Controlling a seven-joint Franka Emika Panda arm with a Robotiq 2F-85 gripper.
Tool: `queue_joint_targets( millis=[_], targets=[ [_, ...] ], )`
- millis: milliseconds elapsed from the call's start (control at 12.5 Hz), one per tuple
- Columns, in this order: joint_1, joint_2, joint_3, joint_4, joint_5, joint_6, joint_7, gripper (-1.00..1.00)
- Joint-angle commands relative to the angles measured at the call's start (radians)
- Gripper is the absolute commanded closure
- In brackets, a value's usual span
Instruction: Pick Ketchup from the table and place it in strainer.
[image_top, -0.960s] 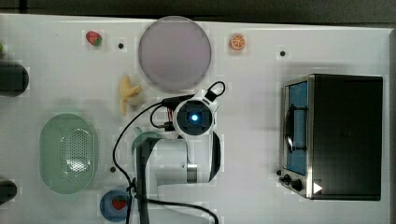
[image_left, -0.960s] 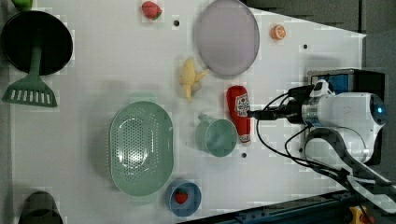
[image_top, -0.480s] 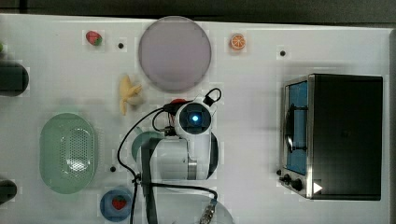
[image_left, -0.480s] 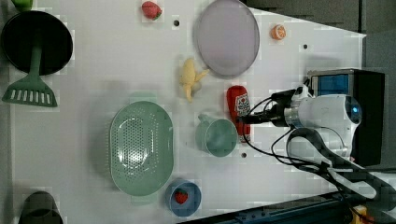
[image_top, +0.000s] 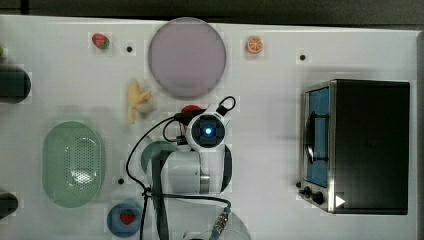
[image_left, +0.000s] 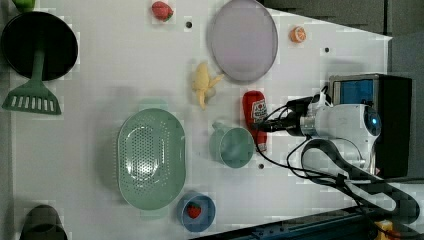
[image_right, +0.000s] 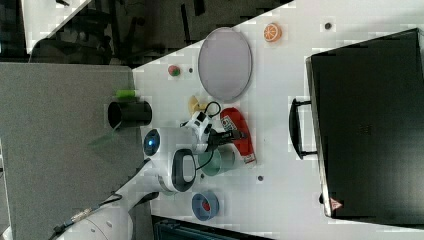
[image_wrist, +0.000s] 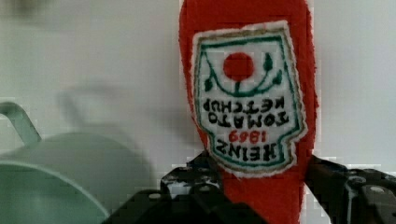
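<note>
The ketchup bottle (image_left: 254, 118) lies flat on the white table (image_left: 125, 60), label up, at about six o'clock from the lilac plate (image_left: 243, 40) in the left view and at two o'clock from the teal cup (image_left: 231, 146). The gripper (image_left: 266, 126) has its black fingers (image_wrist: 327, 179) on either side of the bottle's lower body in the wrist view, pressed against the red fabric, so it is gripping the ketchup bottle, which rests on the table. The mint strainer (image_left: 150, 158) sits at nine o'clock from the cup, well apart from the bottle, with nothing inside it.
</note>
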Motion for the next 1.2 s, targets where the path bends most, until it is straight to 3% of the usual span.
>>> queue_joint_targets(
  millis=[80, 320, 720, 1200],
  targets=[
    [-0.009, -0.076, 0.006, 0.009, -0.006, 0.008, -0.039, -0.09],
    [-0.009, -0.218, 0.002, 0.011, -0.006, -0.095, -0.039, -0.09],
    [-0.005, -0.439, 0.033, 0.074, -0.004, -0.433, -0.034, -0.09],
    [0.03, -0.51, 0.163, 0.124, 0.018, -0.555, 0.19, -0.09]
  ],
)
